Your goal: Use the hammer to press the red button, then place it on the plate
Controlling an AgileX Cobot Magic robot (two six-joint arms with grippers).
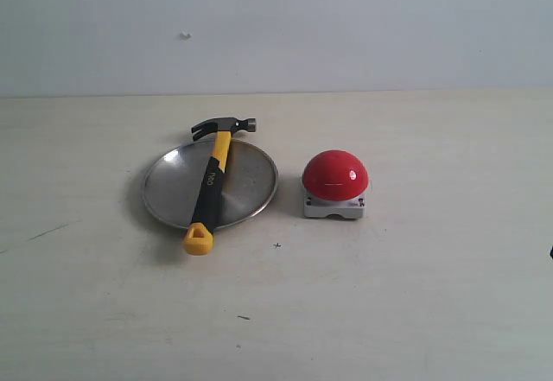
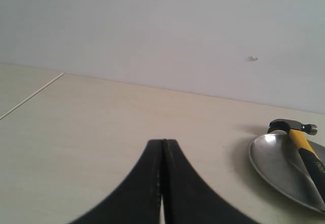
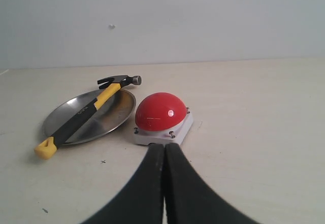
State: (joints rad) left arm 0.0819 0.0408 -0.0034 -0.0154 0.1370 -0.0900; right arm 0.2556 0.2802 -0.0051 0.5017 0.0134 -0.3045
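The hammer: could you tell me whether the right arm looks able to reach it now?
Probably yes: the hammer lies uncovered across the plate, beside the red button rather than behind it, so the path looks free, though the shut right gripper must open first.

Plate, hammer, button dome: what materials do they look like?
Plate: dull silver metal by its look, a grey sheen with soft reflections.
Hammer: dark metal head; the handle looks like matte yellow-and-black rubber or plastic.
Red button: likely glossy plastic, given the sharp highlight; its grey base is unclear.
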